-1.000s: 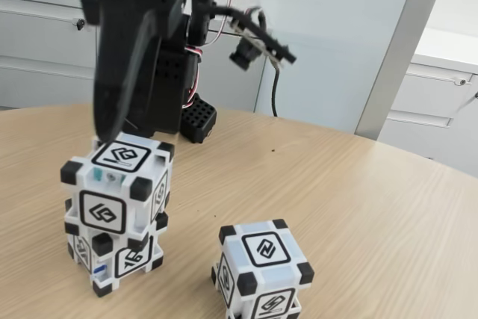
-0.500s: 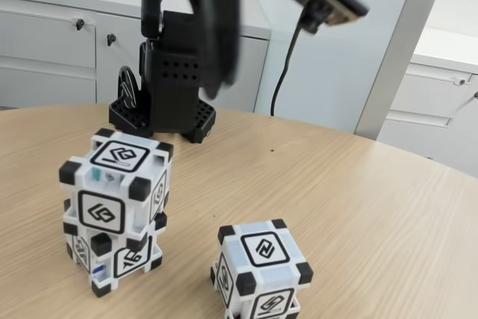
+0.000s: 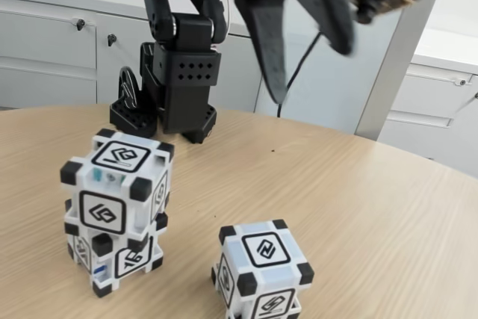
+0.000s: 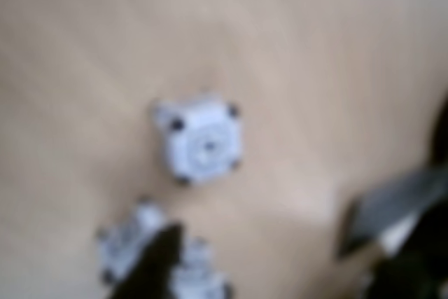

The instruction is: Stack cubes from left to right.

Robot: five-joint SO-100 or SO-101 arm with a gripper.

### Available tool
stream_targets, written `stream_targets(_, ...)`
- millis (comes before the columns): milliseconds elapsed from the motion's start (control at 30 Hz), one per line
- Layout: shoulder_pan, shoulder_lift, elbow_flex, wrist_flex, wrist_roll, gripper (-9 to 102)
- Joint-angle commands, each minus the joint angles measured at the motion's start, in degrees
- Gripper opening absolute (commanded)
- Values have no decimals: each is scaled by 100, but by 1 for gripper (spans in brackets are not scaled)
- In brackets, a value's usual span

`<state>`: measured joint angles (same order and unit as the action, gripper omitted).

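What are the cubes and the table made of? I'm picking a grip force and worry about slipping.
The cubes, like the lone cube, look like smooth white hard plastic with matte black corner blocks; faces show a slight sheen. The table looks like light wood or wood-look laminate, judging by its fine grain lines and satin finish.

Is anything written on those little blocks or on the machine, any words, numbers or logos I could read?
No words can be read, but a mark on the lower stacked cube looks like "16".
Stacked cubes: black-framed square glyphs on the faces, mostly abstract symbols, not letters.
Lone cube: another such glyph on top.
Robot arm: no label visible.
Wrist view: too blurred to read anything.
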<state>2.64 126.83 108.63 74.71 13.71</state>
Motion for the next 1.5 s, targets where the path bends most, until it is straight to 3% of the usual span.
stream_targets(0,9,-554,-44,-404,-185,45)
stream_targets(667,88,-3190,-123,-598,-571,44)
stream_targets(967,879,-3612,-105,-1116,-905,44)
stream_targets(1467,791,-3779,-141,-1143,-1591,45)
